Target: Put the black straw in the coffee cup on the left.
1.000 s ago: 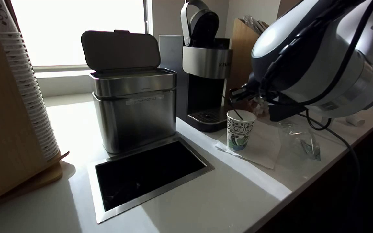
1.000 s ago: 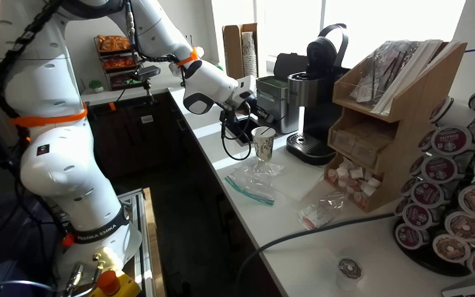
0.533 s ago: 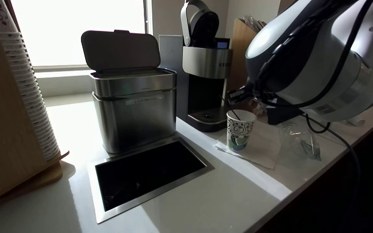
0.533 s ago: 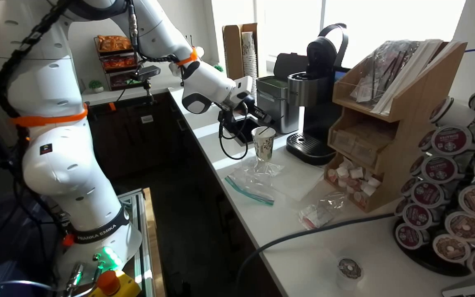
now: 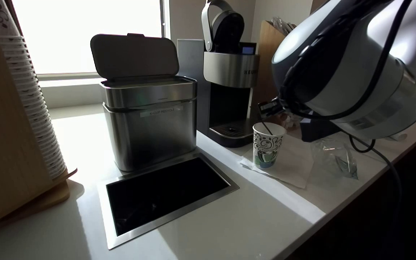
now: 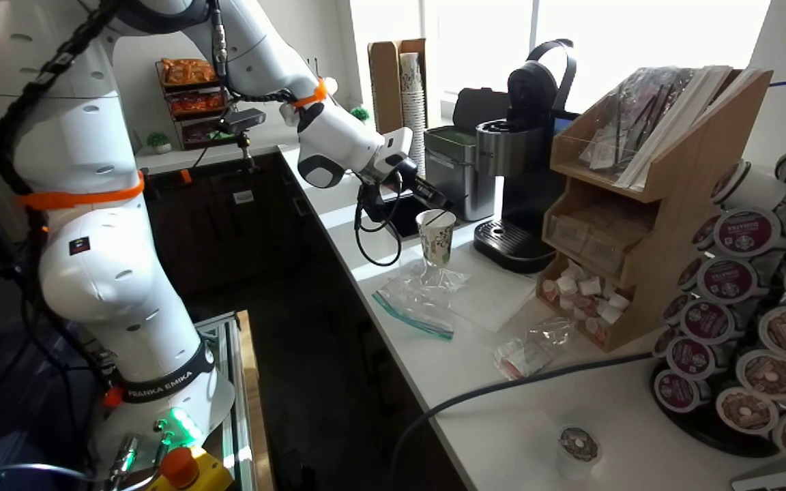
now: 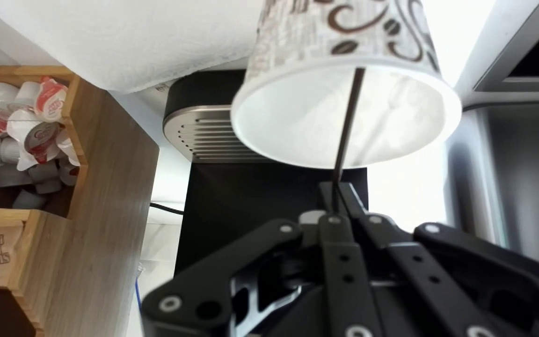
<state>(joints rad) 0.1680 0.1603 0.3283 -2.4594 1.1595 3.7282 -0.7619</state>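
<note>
In front of the black-and-silver coffee machine (image 5: 229, 68), the tapered white paper cup (image 5: 267, 151) with dark swirls and a green lower band has the lower end of the very thin, straight black straw (image 7: 348, 124) inside its mouth. The black two-fingered pincer (image 7: 337, 189) grips the straw just above the rim, its jaws almost together. In an exterior view, the boxy steel bin (image 5: 157, 133) left of the machine has its lid raised, its contents hidden; at the far left, white paper cups (image 5: 36, 97) stand stacked. In an exterior view, the stepped wooden organiser (image 6: 686, 198) carries clear plastic wrapping and dark sticks on top, small creamer cups (image 6: 587, 293) lowest.

The pale counter (image 5: 208, 224) bears a thin white napkin (image 5: 291, 169) beneath the cup and, to the right, a crumpled clear plastic bag (image 5: 334, 157). A bright window (image 5: 89, 32) stands behind the bin.

Against a second ago, the pincer sits slightly lower over the cup, which has not moved. The machine's small screen (image 5: 248, 50), dark then, glows blue, and the lights (image 6: 185, 424) at the base of the white robot arm (image 6: 127, 286) have gone from yellow to green.
</note>
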